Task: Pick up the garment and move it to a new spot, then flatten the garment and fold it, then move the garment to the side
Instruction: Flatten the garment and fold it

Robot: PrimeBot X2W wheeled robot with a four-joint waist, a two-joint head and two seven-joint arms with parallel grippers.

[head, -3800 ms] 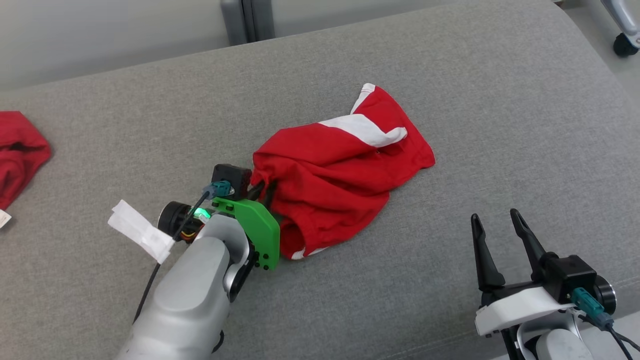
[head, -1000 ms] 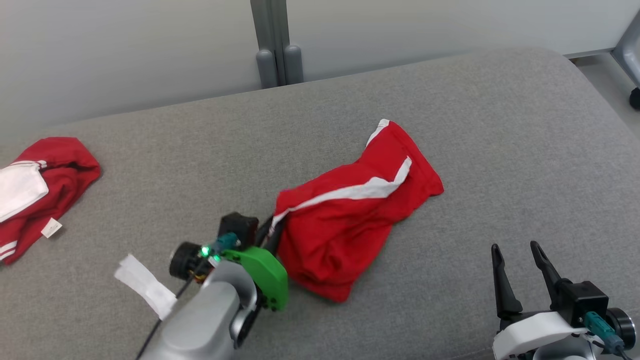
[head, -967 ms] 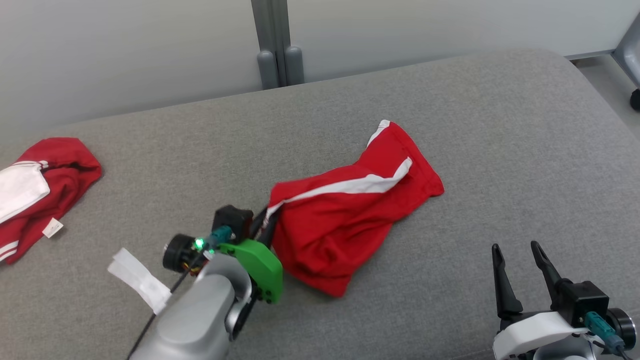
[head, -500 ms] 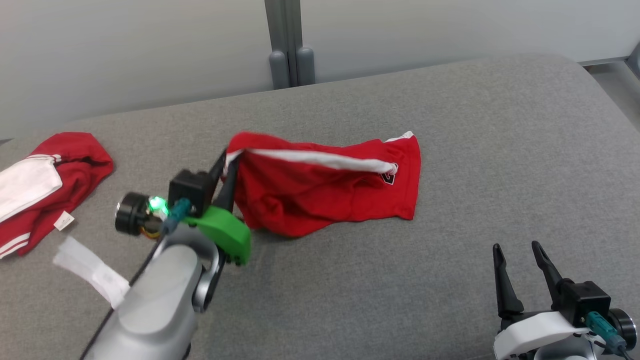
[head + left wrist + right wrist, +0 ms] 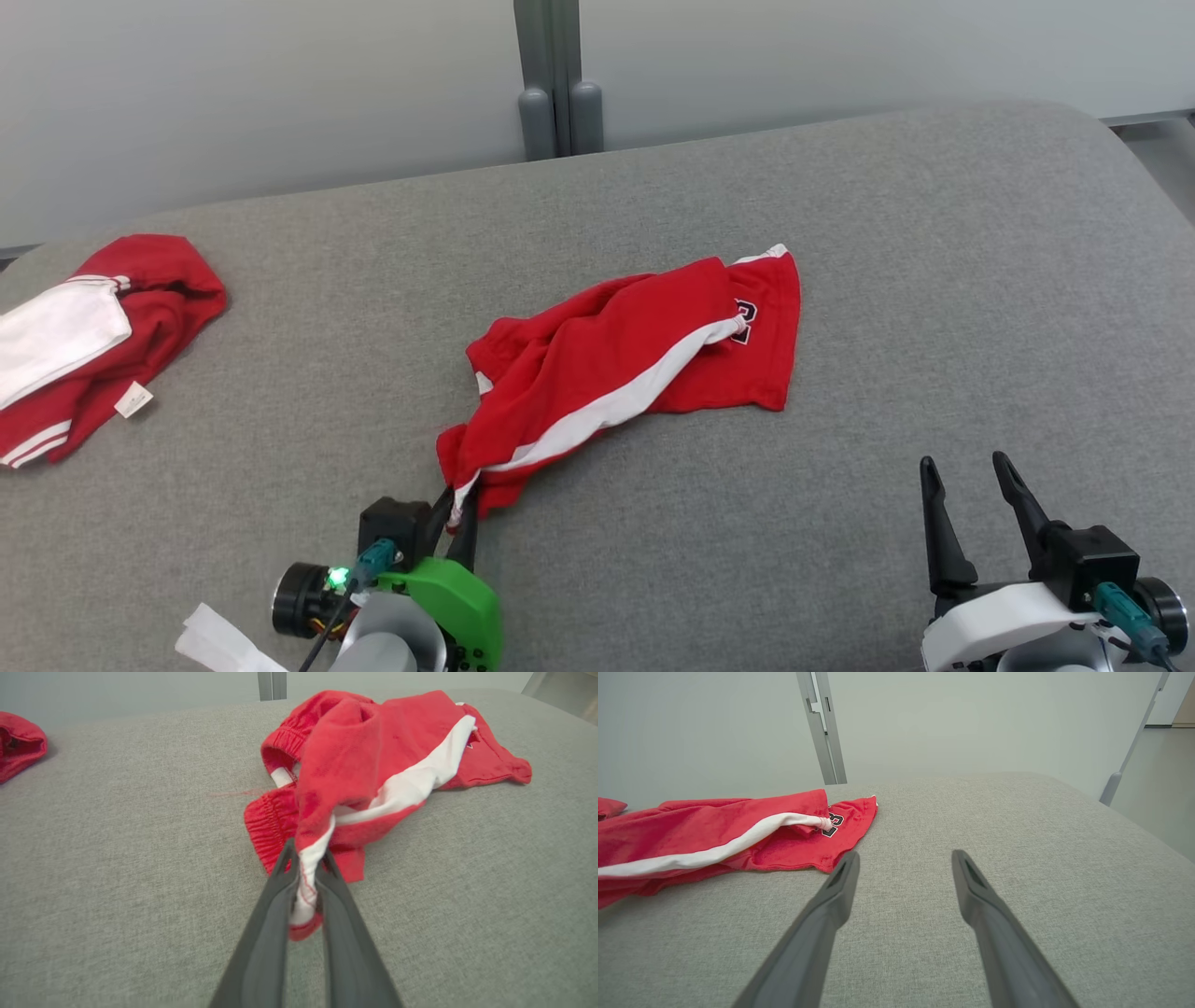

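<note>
Clamping a white-trimmed corner of the red shorts [image 5: 635, 364], the left end effector [image 5: 457, 504] sits by the near edge of the grey cushion [image 5: 934, 233], left of the middle, fingers pinched tight on the cloth. The shorts trail away from it in a rumpled band toward the cushion's middle, white stripe on top, the far leg lying flat. Over at the near right corner, the right end effector [image 5: 962, 462] has its fingers spread apart, holding nothing. A second red garment [image 5: 93, 327] lies at the left edge.
</note>
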